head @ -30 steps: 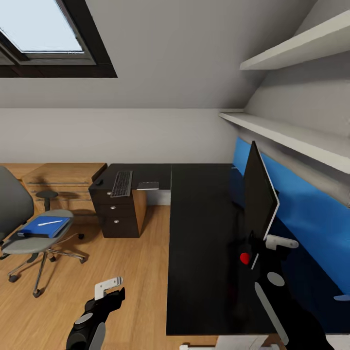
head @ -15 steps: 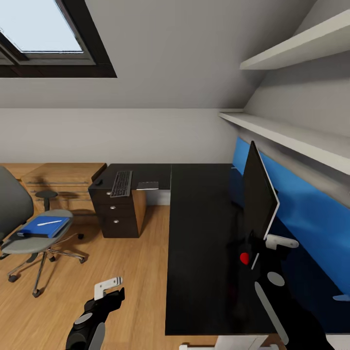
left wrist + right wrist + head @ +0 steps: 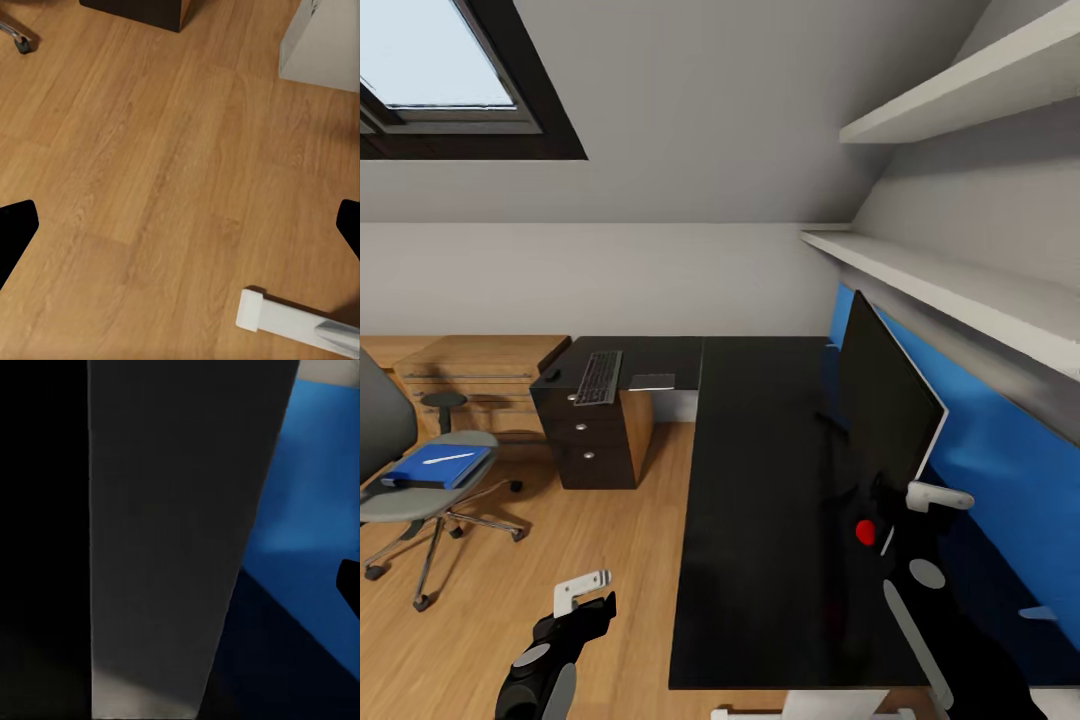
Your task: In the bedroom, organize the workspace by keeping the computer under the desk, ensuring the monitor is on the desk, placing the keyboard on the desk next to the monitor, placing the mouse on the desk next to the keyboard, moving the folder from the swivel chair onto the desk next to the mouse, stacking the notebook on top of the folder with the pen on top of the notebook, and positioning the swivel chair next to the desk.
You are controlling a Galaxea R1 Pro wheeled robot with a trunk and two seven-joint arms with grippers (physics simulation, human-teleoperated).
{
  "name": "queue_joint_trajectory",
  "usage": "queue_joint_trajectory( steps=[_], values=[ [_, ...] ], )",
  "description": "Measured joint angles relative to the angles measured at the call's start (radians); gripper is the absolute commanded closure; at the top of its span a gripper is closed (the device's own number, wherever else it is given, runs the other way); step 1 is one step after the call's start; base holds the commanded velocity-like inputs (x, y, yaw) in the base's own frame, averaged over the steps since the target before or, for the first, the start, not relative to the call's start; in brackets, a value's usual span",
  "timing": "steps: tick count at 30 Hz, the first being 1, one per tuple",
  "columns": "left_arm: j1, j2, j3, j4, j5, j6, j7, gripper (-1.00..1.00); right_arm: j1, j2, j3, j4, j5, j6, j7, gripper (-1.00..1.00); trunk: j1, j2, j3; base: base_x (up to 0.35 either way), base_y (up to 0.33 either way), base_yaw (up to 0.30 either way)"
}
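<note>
Now steady the wide black-fronted monitor (image 3: 885, 410) upright on the glossy black desk (image 3: 760, 500) — right gripper (image 3: 908, 510) open at its lower edge, left gripper (image 3: 180, 225) spread above bare floor.

The swivel chair (image 3: 400, 470) is cut off by the head view's edge. The monitor (image 3: 885, 415) base is hidden behind the right arm.

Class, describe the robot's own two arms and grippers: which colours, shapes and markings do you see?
Both arms are glossy black with rounded segments, grey oval patches and a round grey disc. The left gripper has a white, bracket-shaped finger beside a black one. The right gripper shows a white rounded finger, and a red round mark sits near it.
</note>
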State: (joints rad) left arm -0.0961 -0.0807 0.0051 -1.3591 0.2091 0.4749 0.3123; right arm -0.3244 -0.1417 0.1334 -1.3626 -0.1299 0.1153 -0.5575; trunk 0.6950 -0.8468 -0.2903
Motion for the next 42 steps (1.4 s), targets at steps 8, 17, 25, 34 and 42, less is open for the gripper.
queue_joint_trajectory(
  steps=[8,17,25,34,42],
  values=[
    [0.0,0.0,0.0,0.0,0.001,0.0,0.0,-1.0,0.0,0.001,0.0,0.0,-0.003,0.001,0.0,-1.0,0.0,0.0,0.0,-0.114,-0.169,0.0],
    [0.0,0.0,0.001,0.0,0.001,0.0,0.0,-1.0,0.0,0.0,0.0,0.0,0.001,0.001,0.0,-1.0,0.0,0.0,0.0,-0.017,-0.068,0.0],
    [0.0,0.0,0.0,0.0,0.002,0.0,0.0,-1.0,0.0,0.0,0.0,0.0,0.001,0.001,0.0,-1.0,0.0,0.0,0.0,0.0,-0.029,0.0],
    [0.0,0.0,0.001,0.0,0.002,-0.001,0.0,-1.0,0.0,-0.001,0.0,-0.001,0.0,0.001,0.0,-1.0,0.0,0.0,0.0,0.0,-0.065,0.0],
    [0.0,0.0,0.001,0.0,0.002,0.0,0.0,-1.0,0.0,-0.001,0.0,-0.001,-0.001,0.001,-0.001,-1.0,0.0,0.0,0.0,0.0,-0.004,0.0]
  ],
)
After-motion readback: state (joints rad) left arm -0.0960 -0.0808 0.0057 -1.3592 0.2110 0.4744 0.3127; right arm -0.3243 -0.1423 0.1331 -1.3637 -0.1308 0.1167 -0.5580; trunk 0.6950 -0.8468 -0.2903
